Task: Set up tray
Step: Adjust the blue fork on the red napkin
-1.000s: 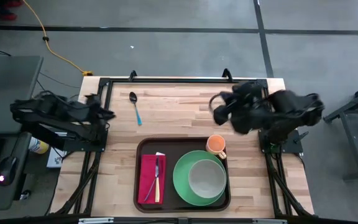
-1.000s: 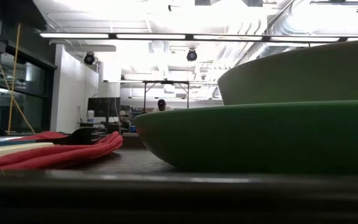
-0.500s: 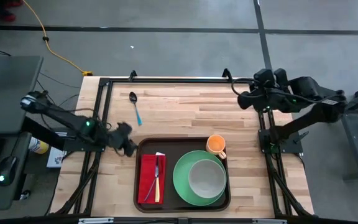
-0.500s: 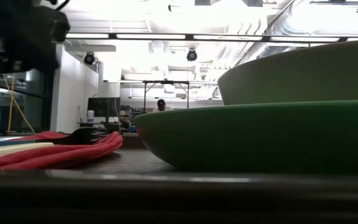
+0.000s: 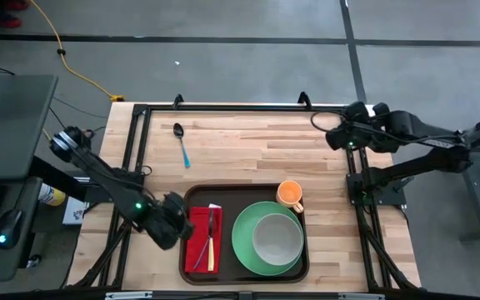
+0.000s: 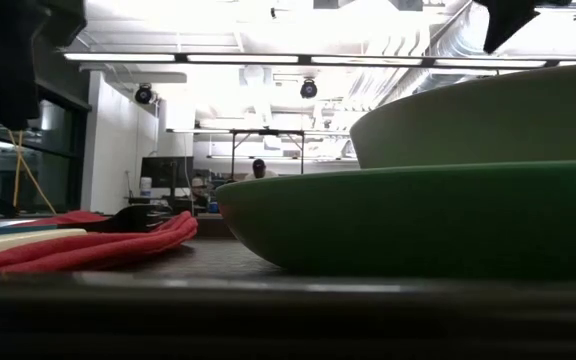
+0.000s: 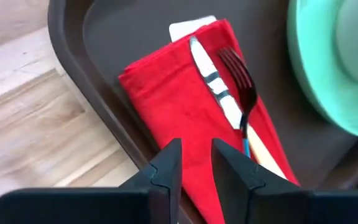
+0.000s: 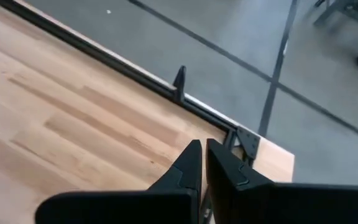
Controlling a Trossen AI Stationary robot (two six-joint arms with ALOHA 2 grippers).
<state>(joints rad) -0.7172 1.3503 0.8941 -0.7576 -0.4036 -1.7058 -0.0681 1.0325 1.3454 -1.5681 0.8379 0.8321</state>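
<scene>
Here the left end effector (image 5: 176,227) is hovering at the near-left rim of the tray (image 5: 188,196) with fingers slightly parted, pinching nothing — the tray lying just to its right, long axis running across the tabletop (image 5: 240,150) — while the right end effector (image 5: 333,136), pressed together, is waiting well apart at the far-right corner.

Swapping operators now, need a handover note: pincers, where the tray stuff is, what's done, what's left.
Left pincer: part open, empty, over the tray's left rim beside the red napkin.
Right pincer: shut, empty, parked above the table's far right corner.
On the tray: napkin with knife and fork on it, green plate with a bowl in it, orange cup at the far right.
Done: those pieces are placed.
Left: the spoon lies on the bare table behind the tray; it probably goes on next.
</scene>
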